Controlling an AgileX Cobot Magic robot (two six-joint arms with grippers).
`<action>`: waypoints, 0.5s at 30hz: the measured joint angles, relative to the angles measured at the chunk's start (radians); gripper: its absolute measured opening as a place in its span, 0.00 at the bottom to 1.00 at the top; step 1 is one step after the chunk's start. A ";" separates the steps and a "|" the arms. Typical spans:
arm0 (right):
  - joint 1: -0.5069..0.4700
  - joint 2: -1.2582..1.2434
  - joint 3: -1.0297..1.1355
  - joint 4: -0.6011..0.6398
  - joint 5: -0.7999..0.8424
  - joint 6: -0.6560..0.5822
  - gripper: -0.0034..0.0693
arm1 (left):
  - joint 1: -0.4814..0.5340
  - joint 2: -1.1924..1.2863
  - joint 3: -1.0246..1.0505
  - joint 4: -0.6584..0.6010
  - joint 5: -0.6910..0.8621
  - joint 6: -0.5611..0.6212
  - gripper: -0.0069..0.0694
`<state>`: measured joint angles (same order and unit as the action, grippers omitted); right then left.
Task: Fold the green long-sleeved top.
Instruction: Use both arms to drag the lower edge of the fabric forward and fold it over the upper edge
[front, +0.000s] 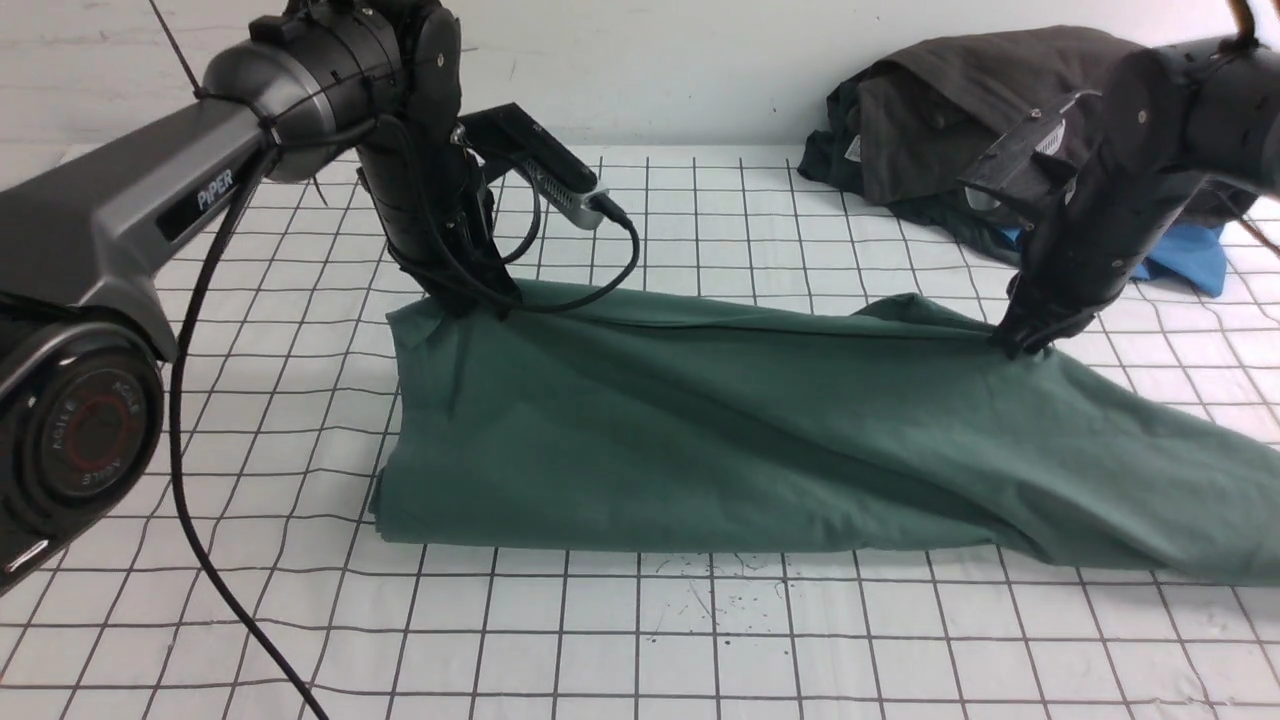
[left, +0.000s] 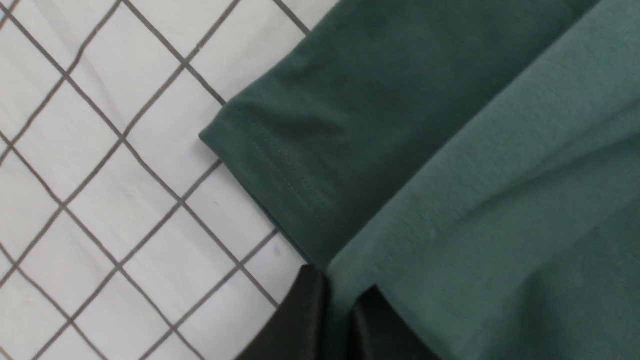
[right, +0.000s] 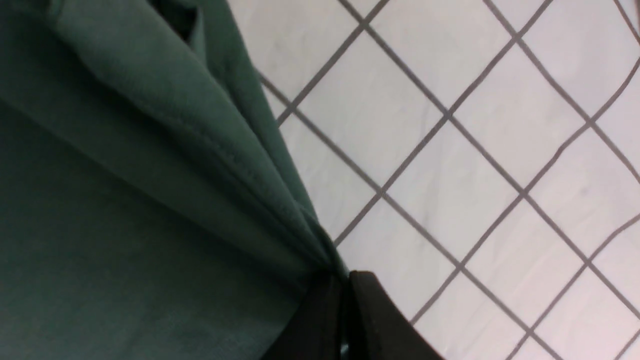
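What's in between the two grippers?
The front view shows the green top stretched between the left gripper and right gripper, pinched by both.

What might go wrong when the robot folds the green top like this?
The left tool and right tool each pinch only a small bit of the green top, so the cloth might slip out. The top has slanting creases between them, so the fold could come out crooked. One end runs past the front view's right edge, so that part might get left behind or dragged.
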<state>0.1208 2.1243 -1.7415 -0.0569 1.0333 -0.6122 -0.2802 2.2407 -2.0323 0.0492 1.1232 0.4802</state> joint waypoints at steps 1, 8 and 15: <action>-0.004 0.008 -0.001 0.003 -0.012 0.006 0.05 | 0.002 0.008 0.000 0.000 -0.015 0.000 0.11; -0.012 0.041 -0.001 -0.021 -0.139 0.073 0.11 | 0.019 0.035 -0.001 0.011 -0.089 -0.023 0.17; -0.018 0.041 -0.007 -0.044 -0.204 0.162 0.31 | 0.036 0.035 -0.009 0.024 -0.123 -0.064 0.43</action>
<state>0.1030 2.1655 -1.7481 -0.1004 0.8291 -0.4502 -0.2441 2.2760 -2.0412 0.0729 1.0005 0.4164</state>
